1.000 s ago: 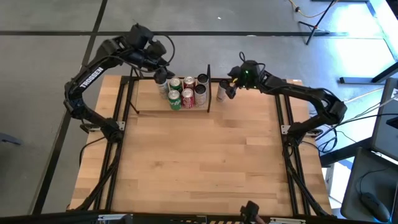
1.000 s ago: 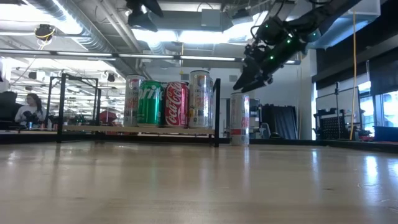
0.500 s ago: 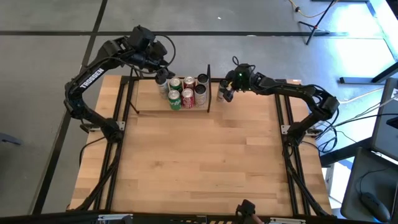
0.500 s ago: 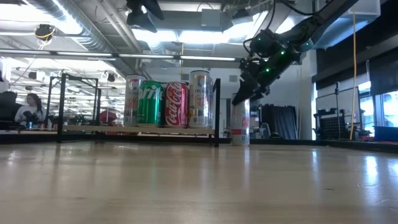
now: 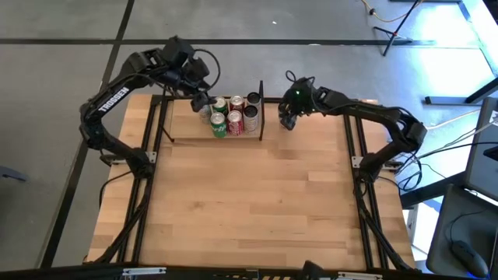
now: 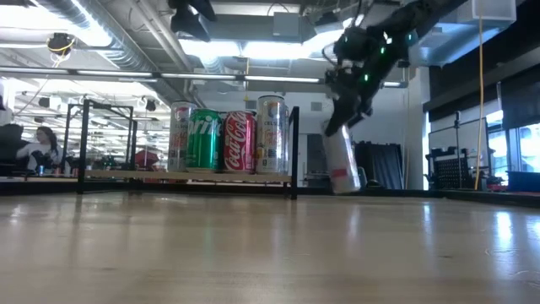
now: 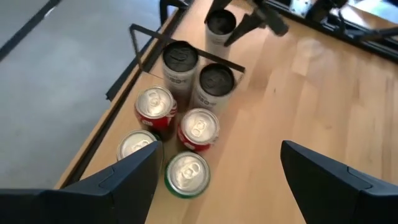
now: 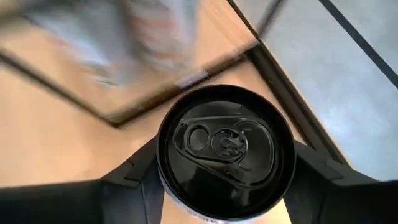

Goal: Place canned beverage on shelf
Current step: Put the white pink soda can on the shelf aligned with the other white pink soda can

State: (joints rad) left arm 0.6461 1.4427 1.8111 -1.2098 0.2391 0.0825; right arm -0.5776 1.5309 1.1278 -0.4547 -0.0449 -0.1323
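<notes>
A silver can with a black top point(image 8: 225, 149) is in my shut right gripper point(image 5: 286, 118), just right of the shelf's black divider post point(image 5: 261, 109). In the low view the can point(image 6: 342, 160) is tilted, its top toward the shelf. The shelf point(image 6: 186, 176), a narrow wood ledge framed by black rods, stands at the table's far edge. It holds several upright cans, among them a green one point(image 6: 202, 140) and a red one point(image 6: 238, 140). My left gripper point(image 5: 204, 103) hovers open above the shelf's left cans point(image 7: 186, 171) and touches nothing. My right gripper pinches the can's side wall just under the top rim point(image 8: 163, 180), with one finger point(image 8: 134, 177) on each side. The fingers come from above, slanting in from the table's right. The can hangs tilted below them, its foot point(image 6: 348, 186) at or just above the table.
The wide wooden tabletop point(image 5: 249, 202) stretches from the shelf to the near edge. Black frame rails point(image 5: 356, 179) run along both sides of the table. A person point(image 6: 38, 148) sits far off in the room behind it.
My right gripper has come down over the can standing right of the divider post and taken hold of it. The can stood upright on the table. It now tilts, its top toward the shelf and its foot shifted a little toward the table's right edge.
</notes>
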